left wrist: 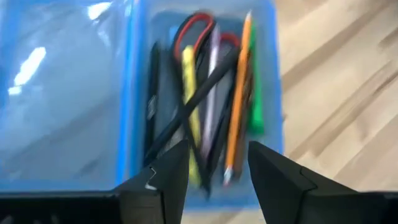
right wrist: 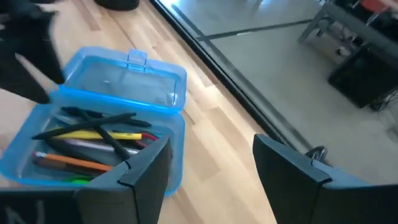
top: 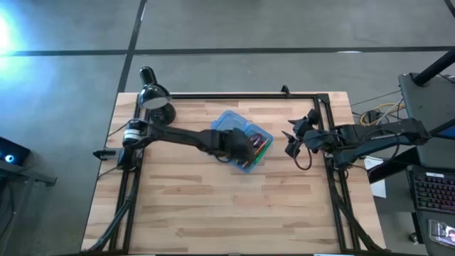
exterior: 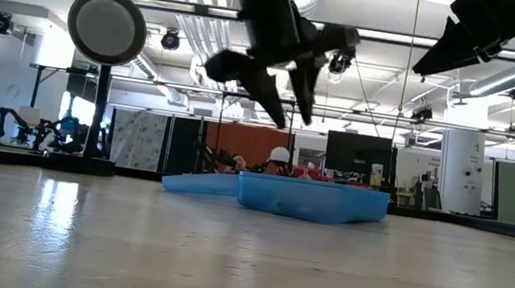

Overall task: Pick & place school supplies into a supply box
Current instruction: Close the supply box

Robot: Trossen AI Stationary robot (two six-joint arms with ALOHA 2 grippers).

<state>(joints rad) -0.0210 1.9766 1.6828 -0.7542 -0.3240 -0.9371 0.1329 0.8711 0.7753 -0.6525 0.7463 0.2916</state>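
Note:
The translucent blue supply box point(top: 245, 139) lies open on the wooden table, its lid point(right wrist: 124, 78) folded back flat. Inside it lie the pens and pencils: orange point(left wrist: 237, 99), yellow point(left wrist: 191, 106), pale purple point(left wrist: 211, 81), green point(left wrist: 255, 93) and black point(left wrist: 193, 102), with the red-handled scissors point(left wrist: 196, 25). My left gripper point(top: 242, 148) hovers open above the box, empty; in the left wrist view its fingers point(left wrist: 214, 171) frame the supplies. My right gripper point(top: 295, 139) is open and empty, to the right of the box near the table's right edge.
A black desk lamp point(top: 155, 99) stands at the table's far left corner. A black metal frame point(top: 323, 107) runs along the table's far and side edges. Bare wood lies on the near side of the box.

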